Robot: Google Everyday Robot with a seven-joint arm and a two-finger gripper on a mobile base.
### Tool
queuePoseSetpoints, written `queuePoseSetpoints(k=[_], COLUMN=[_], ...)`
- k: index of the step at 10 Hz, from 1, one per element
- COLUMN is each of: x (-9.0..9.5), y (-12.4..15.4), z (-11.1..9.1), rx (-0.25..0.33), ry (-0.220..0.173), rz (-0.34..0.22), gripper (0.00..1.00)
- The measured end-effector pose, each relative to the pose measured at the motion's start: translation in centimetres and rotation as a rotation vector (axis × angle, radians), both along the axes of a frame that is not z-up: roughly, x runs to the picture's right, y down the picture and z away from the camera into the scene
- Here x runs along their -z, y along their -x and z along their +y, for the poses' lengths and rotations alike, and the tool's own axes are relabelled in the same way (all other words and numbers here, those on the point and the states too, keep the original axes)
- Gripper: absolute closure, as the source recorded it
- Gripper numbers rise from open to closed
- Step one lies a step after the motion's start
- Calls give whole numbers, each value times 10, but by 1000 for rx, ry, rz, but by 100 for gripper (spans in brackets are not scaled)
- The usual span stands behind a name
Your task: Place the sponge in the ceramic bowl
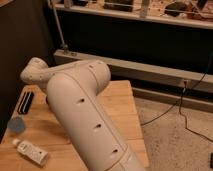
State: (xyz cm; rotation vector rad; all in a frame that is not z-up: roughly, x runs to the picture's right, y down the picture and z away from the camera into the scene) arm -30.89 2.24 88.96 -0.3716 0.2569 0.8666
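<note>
My white arm (82, 115) fills the middle of the view, running from the lower right up to a bent joint (34, 72) over the left part of the wooden table (117, 107). The gripper is out of sight, somewhere behind or below the arm. The sponge and the ceramic bowl are hidden by the arm.
On the table's left edge lies a black ridged object (25, 102). A round pale grey-blue cup-like object (16, 125) sits in front of it, and a white bottle (31, 151) lies at the front left. A metal rail and shelving (150, 70) run behind the table, with cables (185, 112) on the floor to the right.
</note>
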Motion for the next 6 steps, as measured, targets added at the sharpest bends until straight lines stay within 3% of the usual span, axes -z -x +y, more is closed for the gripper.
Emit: queuePoseSetpoints(k=[3, 6], x=[1, 20], y=[2, 4], z=[2, -15], rx=[-16, -67], ry=[17, 8], rz=[-12, -31], gripper=[20, 20])
